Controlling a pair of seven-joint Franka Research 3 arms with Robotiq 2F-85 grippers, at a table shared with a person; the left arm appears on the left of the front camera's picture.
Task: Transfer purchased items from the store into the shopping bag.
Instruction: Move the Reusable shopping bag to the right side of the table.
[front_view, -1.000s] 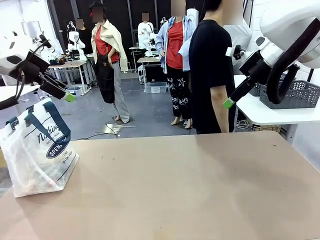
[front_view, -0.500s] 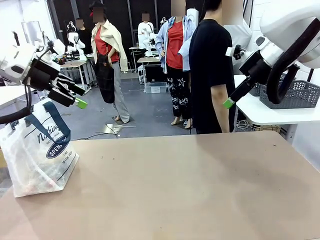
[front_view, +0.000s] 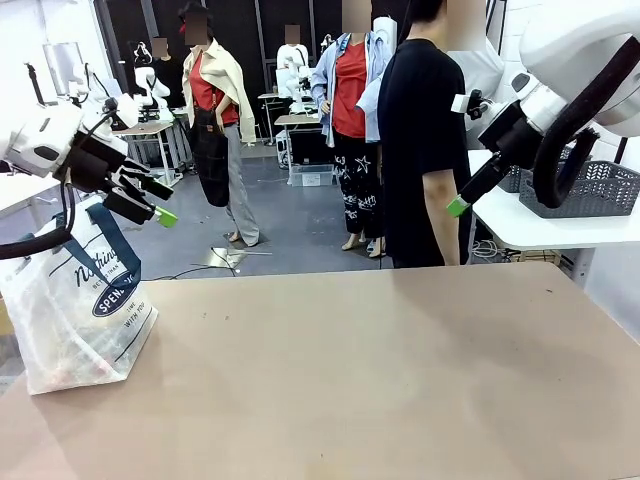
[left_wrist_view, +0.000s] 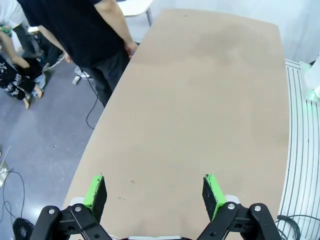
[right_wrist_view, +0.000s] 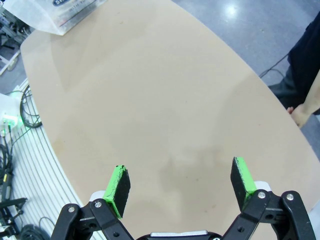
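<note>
The bag (front_view: 75, 300) slumped at the table's (front_view: 380, 370) left end, limp and slippery, best taken by its straps; left gripper (front_view: 160, 205) hung above it, right gripper (front_view: 457, 207) far across, both gaping, empty.

One shopping bag (front_view: 75, 300) — several tables (front_view: 380, 380) — several people (front_view: 425, 140).

Tabletop (front_view: 380, 370) bare mid to right; shopping bag (front_view: 75, 300) blocks left edge; person (front_view: 425, 140) at far side.

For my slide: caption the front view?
Both grippers, left and right, hang open above the table; the shopping bag stands at its left edge.
</note>
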